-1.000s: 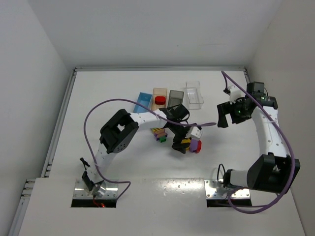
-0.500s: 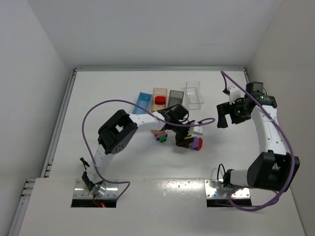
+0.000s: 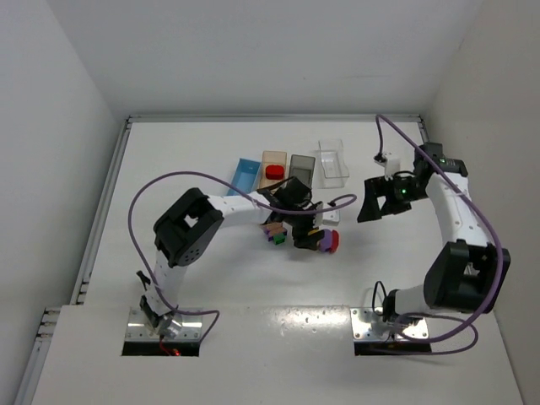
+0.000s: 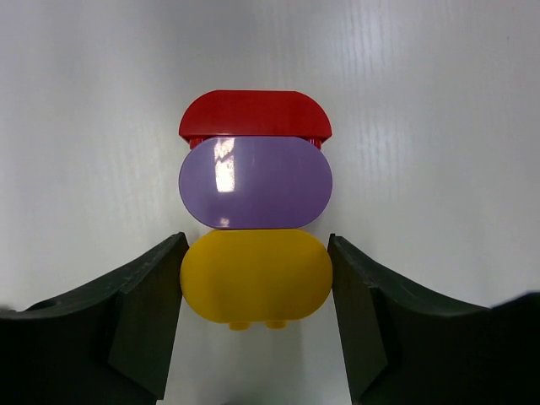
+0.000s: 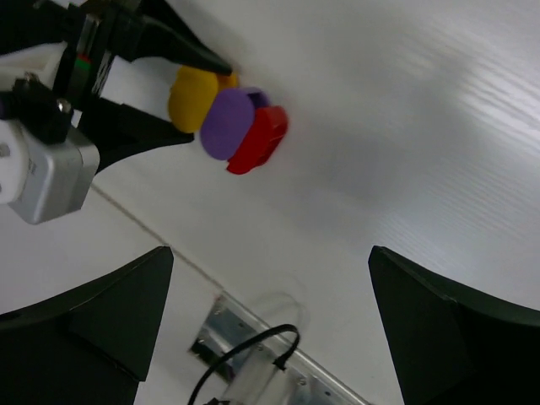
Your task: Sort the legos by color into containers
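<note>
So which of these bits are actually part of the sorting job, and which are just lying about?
Part of the job: yellow, purple and red stack in the left hand; striped stack beside it; red brick in the pale orange bin; light blue bin; dark grey bin; clear bin.
Just lying about: purple cables; metal base plates.

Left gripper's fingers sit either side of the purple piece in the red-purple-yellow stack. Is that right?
No. The left gripper has its fingers either side of the yellow piece, not the purple piece, in the stack; the left wrist view shows it.
</note>
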You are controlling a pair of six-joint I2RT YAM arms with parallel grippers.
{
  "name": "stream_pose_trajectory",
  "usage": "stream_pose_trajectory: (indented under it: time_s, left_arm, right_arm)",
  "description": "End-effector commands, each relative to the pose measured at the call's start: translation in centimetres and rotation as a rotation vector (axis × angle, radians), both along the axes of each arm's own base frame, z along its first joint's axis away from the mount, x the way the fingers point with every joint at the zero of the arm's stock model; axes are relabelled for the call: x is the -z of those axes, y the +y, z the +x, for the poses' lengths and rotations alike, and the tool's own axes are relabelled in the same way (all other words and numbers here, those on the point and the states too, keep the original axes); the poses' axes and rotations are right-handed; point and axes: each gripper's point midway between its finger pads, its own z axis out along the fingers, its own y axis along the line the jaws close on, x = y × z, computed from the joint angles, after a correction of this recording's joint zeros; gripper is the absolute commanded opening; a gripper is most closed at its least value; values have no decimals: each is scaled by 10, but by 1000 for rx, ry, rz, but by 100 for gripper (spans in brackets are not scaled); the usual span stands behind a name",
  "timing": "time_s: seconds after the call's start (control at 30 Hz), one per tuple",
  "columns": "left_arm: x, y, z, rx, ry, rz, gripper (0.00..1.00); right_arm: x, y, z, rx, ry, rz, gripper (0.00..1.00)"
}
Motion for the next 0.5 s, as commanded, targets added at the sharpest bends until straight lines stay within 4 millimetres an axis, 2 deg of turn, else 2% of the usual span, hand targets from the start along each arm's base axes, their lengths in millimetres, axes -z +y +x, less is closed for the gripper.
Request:
stream_pose_trajectory:
  time_s: [0.0, 0.07, 0.13, 0.23, 0.37, 0.4, 0.47]
  left_arm:
    - [-84, -9, 16, -34, -79, -191, 32]
    - [-96, -4, 19, -60, -90, -212, 29]
    - [-119, -5, 18, -74, -113, -267, 28]
    - [-140, -4, 17, -84, -125, -305, 27]
    - [-153, -5, 15, -83, -125, -337, 25]
    - [-163, -7, 15, -87, -132, -358, 25]
    - [-164, -7, 15, -87, -132, -358, 25]
  right_arm:
    - [-18, 38, -6, -80, 42, 239, 100]
    - [-22, 48, -6, -100, 61, 321, 100]
    - [-24, 55, -8, -116, 83, 385, 100]
    - [-30, 65, -7, -137, 114, 487, 100]
    - [-42, 76, -4, -155, 106, 604, 99]
    - [-40, 76, -3, -151, 116, 617, 97]
    - [-41, 77, 0, -151, 116, 629, 95]
